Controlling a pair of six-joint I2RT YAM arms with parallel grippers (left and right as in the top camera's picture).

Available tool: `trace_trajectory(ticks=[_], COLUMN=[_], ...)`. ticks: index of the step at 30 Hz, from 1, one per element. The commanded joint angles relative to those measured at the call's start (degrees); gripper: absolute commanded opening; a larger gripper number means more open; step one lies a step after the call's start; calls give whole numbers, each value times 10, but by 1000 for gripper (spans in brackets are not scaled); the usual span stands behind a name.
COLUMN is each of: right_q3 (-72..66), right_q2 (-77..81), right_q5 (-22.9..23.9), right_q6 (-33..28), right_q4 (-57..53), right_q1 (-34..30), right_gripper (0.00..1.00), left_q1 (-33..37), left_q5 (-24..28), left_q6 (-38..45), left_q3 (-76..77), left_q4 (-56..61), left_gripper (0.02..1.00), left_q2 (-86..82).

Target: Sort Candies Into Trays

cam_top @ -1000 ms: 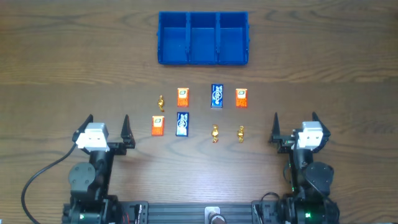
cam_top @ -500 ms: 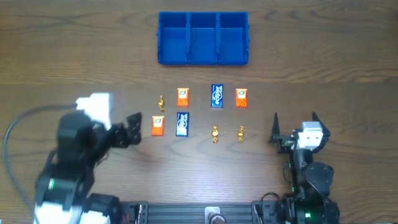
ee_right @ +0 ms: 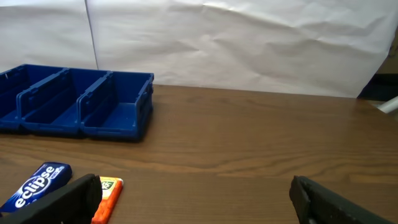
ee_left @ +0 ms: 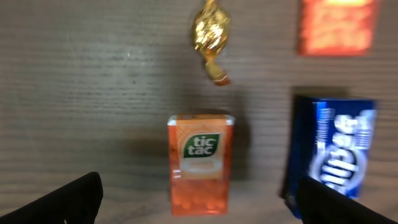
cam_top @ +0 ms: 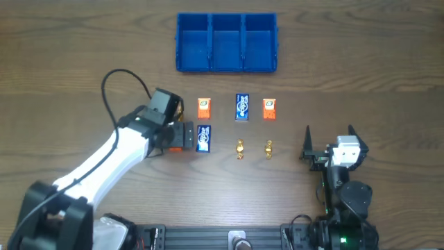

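The tray (cam_top: 227, 67) is blue, with three compartments side by side, and it stands on the desk (cam_top: 388, 69). All the candies lie on the desk on the robot's side of the tray, in two rows that run along it.

The left end effector (ee_left: 198, 190) is over the orange box (ee_left: 201, 163), which lies flat at the end of the row farther from the tray, opposite the tray's left end. The fingers are wide, one on each side of the box and apart from it (whether their tips touch the desk I cannot tell). In the same row, going toward the tray's right end, come a blue pack (cam_top: 203, 138), just beside the box, and then two gold candies (cam_top: 239, 148) (cam_top: 268, 147).

In the row nearer to the tray there are a third gold candy (cam_top: 180, 111) (the left arm covers part of it), a second orange box (cam_top: 204, 107), a second blue pack (cam_top: 241, 107) and a third orange box (cam_top: 269, 108).

The right end effector (cam_top: 329, 139) is past the tray's right end and about as far from the tray as the farther row, well apart from the candies. Its fingers are also wide.
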Motion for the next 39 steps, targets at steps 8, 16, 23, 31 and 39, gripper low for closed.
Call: trace_trajectory(ticks=[8,16,23,31,39], right_q3=[-2,-2,-2,-2,-2], right_q2=[-3,-3,-3,-3,-3], right_q5=[-5,-5,-5,-5,-5], right_q6=[-7,-7,-7,-7,-7], right_q4=[-3,-3,-3,-3,-3], right_q1=[8,8,8,8,8], right_gripper=[998,998,998,998,998], left_q1=[-3,-24,-24,-24,-26], left_q5=[-40,-57,-59,-59,-97], left_q6=[-14,-15,-19,-34,-62], left_q3=[10,12,12,14,245], left_q4=[17,32,32,35,-91], left_gripper=[1000,871,592,349,334], left_q2=[75,97,98,97,84])
